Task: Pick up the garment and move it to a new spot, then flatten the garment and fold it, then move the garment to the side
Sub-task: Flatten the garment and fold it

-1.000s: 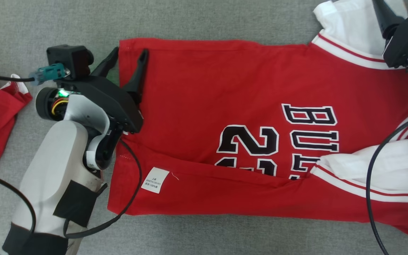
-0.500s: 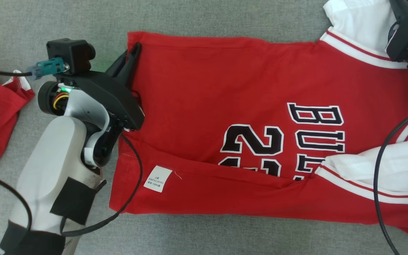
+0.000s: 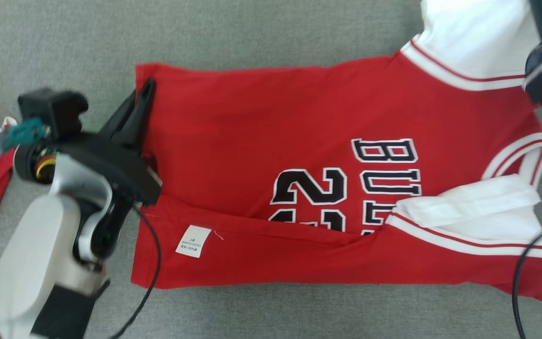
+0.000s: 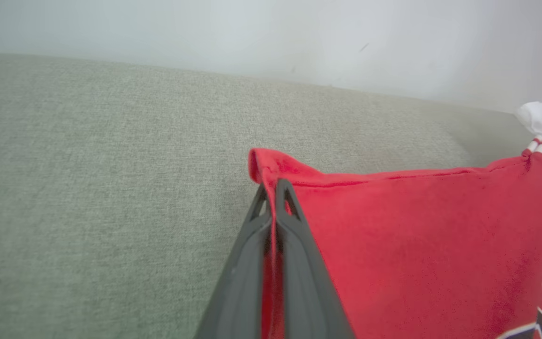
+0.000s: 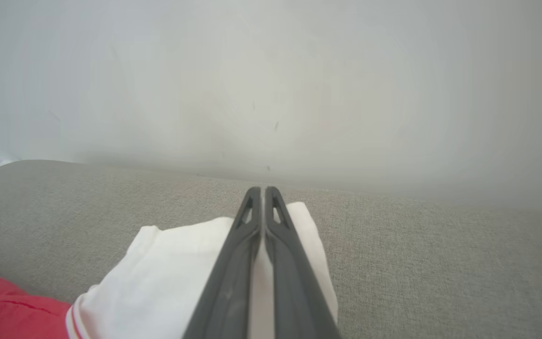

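Around the red jersey, grey cushion spreads wide; left gripper is clamped on its hem corner, right gripper on its white sleeve.

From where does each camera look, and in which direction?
Head view: on the head, looking down at the red basketball jersey with white sleeves on the grey fabric surface; the pale left forearm and left tool show at the left.
Left wrist view: on the left wrist, looking along the shut left tool, which pinches the jersey's red corner.
Right wrist view: on the right wrist, looking along the shut right tool, clamped on a white sleeve.
Shared: both wrist views show the grey surface and a pale wall.
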Robot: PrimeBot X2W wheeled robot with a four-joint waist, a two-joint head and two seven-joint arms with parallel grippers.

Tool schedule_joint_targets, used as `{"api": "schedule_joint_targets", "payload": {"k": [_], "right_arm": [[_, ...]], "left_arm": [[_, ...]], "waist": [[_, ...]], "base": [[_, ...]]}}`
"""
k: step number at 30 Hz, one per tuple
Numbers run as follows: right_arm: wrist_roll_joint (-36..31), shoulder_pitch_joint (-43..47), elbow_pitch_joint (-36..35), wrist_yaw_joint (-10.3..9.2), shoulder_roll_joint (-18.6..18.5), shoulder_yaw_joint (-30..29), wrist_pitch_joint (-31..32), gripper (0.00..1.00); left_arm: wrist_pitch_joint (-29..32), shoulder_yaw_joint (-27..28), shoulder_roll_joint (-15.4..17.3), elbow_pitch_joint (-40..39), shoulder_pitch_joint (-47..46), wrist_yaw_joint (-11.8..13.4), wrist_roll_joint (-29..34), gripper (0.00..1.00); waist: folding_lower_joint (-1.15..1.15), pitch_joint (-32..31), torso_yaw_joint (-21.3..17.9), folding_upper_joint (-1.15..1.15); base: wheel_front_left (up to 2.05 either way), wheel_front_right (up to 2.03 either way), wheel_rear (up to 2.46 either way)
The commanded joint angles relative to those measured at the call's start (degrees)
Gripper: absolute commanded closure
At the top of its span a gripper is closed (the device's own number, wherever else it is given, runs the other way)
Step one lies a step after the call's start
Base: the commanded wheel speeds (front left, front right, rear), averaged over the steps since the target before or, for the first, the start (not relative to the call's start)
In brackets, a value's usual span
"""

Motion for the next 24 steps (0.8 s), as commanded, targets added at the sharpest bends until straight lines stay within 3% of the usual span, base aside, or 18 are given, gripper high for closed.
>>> {"api": "schedule_joint_targets", "payload": {"k": [1,10,18,24], "right_arm": [[1.3,4.8,-4.0,-0.04,-1.3,-1.3,-1.7,1.00],[3.3,23.6,-15.0,-0.04,-1.3,-8.1,-5.0,1.00],[1.9,41.5,-22.7,-0.04,3.1,-15.1,-3.4,1.00],[-0.5,52.9,-28.5,-0.04,8.5,-21.3,0.7,1.00]], "left_arm": [[0.2,0.8,1.5,-3.0,3.8,0.6,-0.4,1.00],[-0.2,2.7,3.3,-12.6,15.1,2.0,-3.0,1.00],[-0.4,5.1,4.1,-17.4,24.7,3.6,-6.3,1.00],[-1.7,6.8,3.5,-17.2,29.8,4.4,-8.5,1.00]], "waist": [[0.00,-2.1,-1.6,0.00],[0.00,-5.7,-3.1,0.00],[0.00,-8.2,-4.0,0.00],[0.00,-9.0,-4.6,0.00]], "base": [[0.00,0.00,0.00],[0.00,0.00,0.00],[0.00,0.00,0.00],[0.00,0.00,0.00]]}}
